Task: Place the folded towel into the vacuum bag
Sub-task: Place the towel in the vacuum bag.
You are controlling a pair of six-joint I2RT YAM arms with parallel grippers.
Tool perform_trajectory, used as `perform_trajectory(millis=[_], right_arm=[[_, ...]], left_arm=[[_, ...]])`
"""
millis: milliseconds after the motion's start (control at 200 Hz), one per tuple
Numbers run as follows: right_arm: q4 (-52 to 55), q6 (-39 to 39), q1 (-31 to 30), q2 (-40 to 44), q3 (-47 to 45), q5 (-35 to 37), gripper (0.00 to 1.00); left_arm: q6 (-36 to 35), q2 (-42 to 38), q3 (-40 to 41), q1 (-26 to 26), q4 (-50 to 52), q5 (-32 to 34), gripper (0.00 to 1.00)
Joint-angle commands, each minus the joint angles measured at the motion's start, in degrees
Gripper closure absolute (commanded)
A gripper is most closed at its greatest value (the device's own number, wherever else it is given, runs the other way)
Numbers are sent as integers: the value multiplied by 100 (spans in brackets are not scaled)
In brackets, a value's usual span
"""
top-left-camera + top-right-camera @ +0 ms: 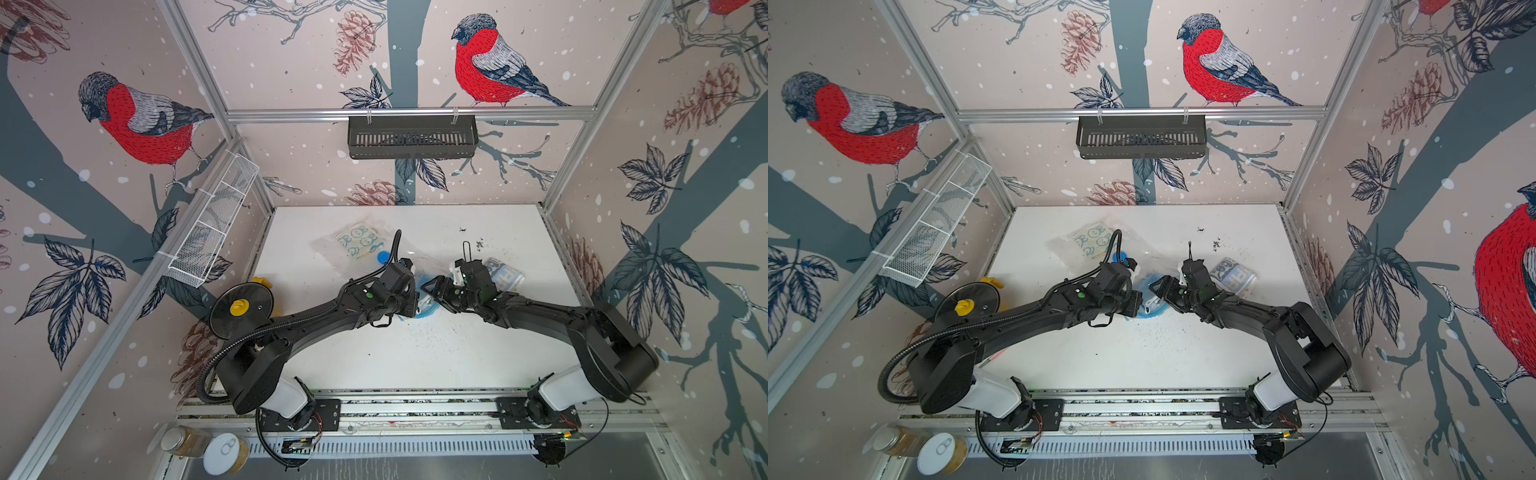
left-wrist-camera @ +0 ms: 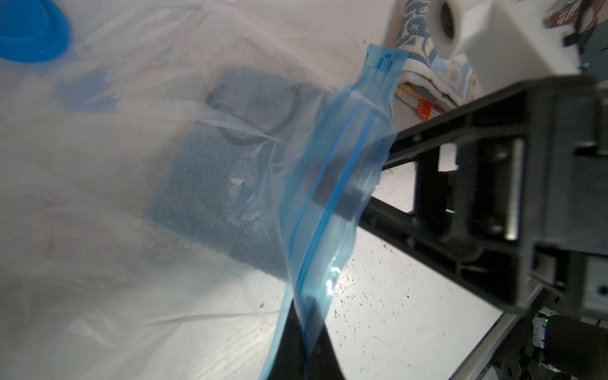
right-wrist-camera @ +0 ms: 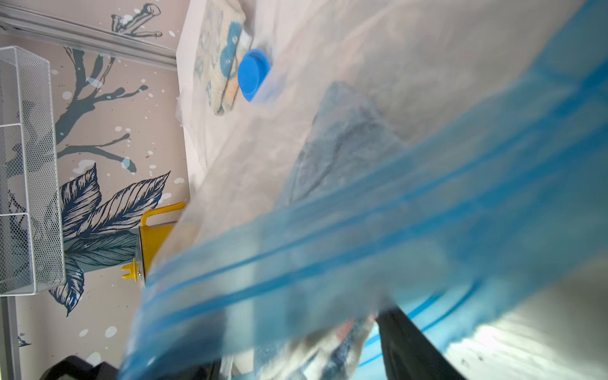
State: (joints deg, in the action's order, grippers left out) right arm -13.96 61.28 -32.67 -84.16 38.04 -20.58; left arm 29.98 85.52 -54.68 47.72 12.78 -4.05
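Left wrist view: my left end effector (image 2: pixel 288 348) is clamped tight on the translucent blue zip-seal strip (image 2: pixel 332 204) of the large clear plastic vacuum bag (image 2: pixel 98 204) and holds that edge raised off the speckled white bench (image 2: pixel 394 296).

Just beyond the strip, my right end effector (image 2: pixel 381 177) points into the bag mouth with its two black fingers (image 2: pixel 460 115) standing well apart. Their tips are hidden behind the strip, so I cannot tell whether they touch anything.

Inside the bag, seen through the plastic, the folded blue-grey towel (image 2: pixel 223 184) lies near the mouth, just past those tips. Farther in, the round blue valve cap (image 2: pixel 29 33) sits on the bag's upper sheet. Outside the bag, behind my right end effector, a folded cream towel with a blue pattern (image 2: pixel 424 69) rests on the bench.

In both top views the bag (image 1: pixel 405 250) (image 1: pixel 1142 249) runs from between my two wrists toward the far left of the bench. A second cream towel printed with blue faces (image 1: pixel 357 243) (image 1: pixel 1094 241) lies at that far end, covered by clear plastic; whether it is inside the bag or beneath it I cannot tell. On the far wall hangs a black slotted basket (image 1: pixel 411 137).
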Motion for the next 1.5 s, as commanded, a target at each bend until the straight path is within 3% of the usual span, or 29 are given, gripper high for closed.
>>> perform_trajectory(millis=[0, 250, 555, 870, 1081, 1496], right_arm=[[824, -284, 107, 431, -22, 689, 25], [955, -99, 76, 864, -430, 818, 30], [-14, 314, -446, 184, -300, 716, 40], [-30, 170, -469, -621, -137, 1065, 68], [348, -284, -498, -478, -94, 1592, 68], [-573, -37, -877, -1498, 548, 870, 74]], left_arm=[[37, -10, -52, 20, -104, -34, 100], [32, 139, -191, 44, -125, -87, 100], [43, 224, -210, 121, -106, -79, 100], [56, 106, -176, 157, -59, 1, 100], [12, 106, -124, 158, -59, -15, 100], [-43, 101, -60, 157, -173, -104, 100]])
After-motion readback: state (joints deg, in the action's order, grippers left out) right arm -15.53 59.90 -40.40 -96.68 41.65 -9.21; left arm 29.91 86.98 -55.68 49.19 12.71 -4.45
